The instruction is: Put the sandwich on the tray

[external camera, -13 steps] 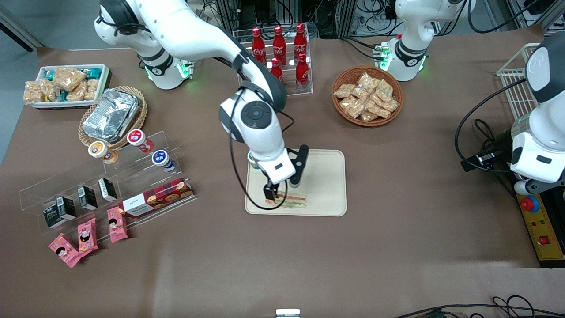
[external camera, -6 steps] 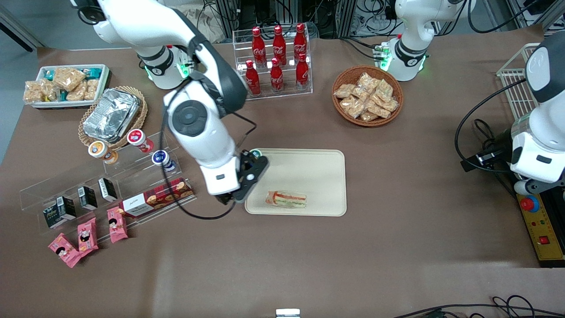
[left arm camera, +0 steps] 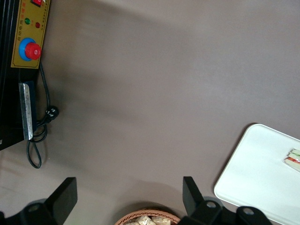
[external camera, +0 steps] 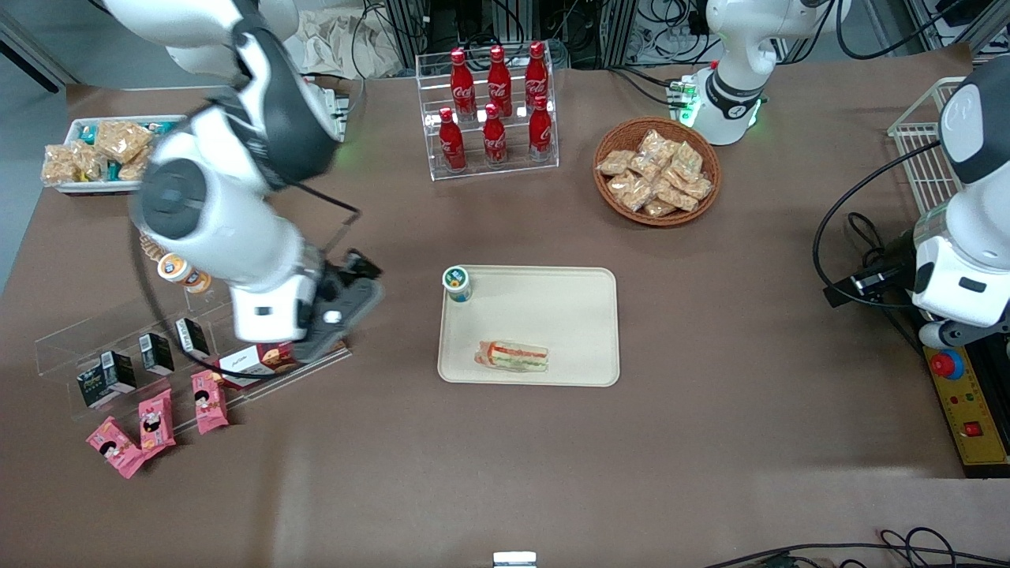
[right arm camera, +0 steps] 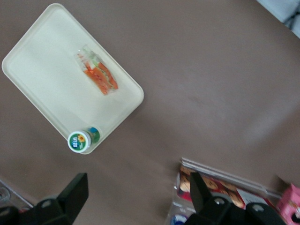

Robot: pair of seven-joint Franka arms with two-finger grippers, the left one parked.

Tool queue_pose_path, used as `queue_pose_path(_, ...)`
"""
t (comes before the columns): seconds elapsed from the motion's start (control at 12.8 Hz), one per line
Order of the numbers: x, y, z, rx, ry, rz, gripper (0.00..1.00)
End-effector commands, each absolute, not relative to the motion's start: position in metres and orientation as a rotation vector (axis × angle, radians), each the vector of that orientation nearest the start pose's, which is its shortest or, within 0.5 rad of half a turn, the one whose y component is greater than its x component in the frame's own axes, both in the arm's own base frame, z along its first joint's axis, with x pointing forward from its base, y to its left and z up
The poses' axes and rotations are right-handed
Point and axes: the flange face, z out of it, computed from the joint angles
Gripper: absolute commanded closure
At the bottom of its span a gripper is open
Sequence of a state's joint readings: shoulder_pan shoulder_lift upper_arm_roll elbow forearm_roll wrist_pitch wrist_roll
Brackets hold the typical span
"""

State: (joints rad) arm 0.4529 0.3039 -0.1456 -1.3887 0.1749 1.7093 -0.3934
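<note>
The sandwich [external camera: 511,356], a clear-wrapped wedge with red and green filling, lies flat on the cream tray [external camera: 572,304], near the tray's edge closest to the front camera. It also shows in the right wrist view [right arm camera: 97,74] on the tray [right arm camera: 40,70], and in the left wrist view [left arm camera: 293,158]. My right gripper [external camera: 351,288] hangs above the table between the tray and the acrylic shelf, well clear of the sandwich. In the right wrist view the gripper [right arm camera: 137,190] is open and empty, its fingers [right arm camera: 77,185] wide apart.
A small green-lidded cup [external camera: 457,283] stands on the tray's corner. An acrylic shelf with a cookie box [external camera: 264,359] lies under the arm. Pink packets [external camera: 154,422], a cola bottle rack [external camera: 493,110], a snack basket [external camera: 656,171] and a white snack bin [external camera: 102,150] are around.
The gripper let go of the sandwich on the tray, rose and swung away toward the working arm's end of the table. The sandwich stays on the tray.
</note>
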Motion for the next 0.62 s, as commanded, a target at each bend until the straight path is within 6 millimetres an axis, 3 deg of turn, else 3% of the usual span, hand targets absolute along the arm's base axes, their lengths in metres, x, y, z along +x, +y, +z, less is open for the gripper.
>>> queue_pose_path(0.0, 0.602, 0.156, 0.562, -2.853, -0.845, -0.047, 0.03)
queue_pose_path(0.23, 0.603, 0.077, 0.584, -2.913, -0.678, -0.079, 0.03)
queue_pose_path(0.55, 0.598, -0.006, 0.602, -3.006, -0.503, -0.110, 0.03)
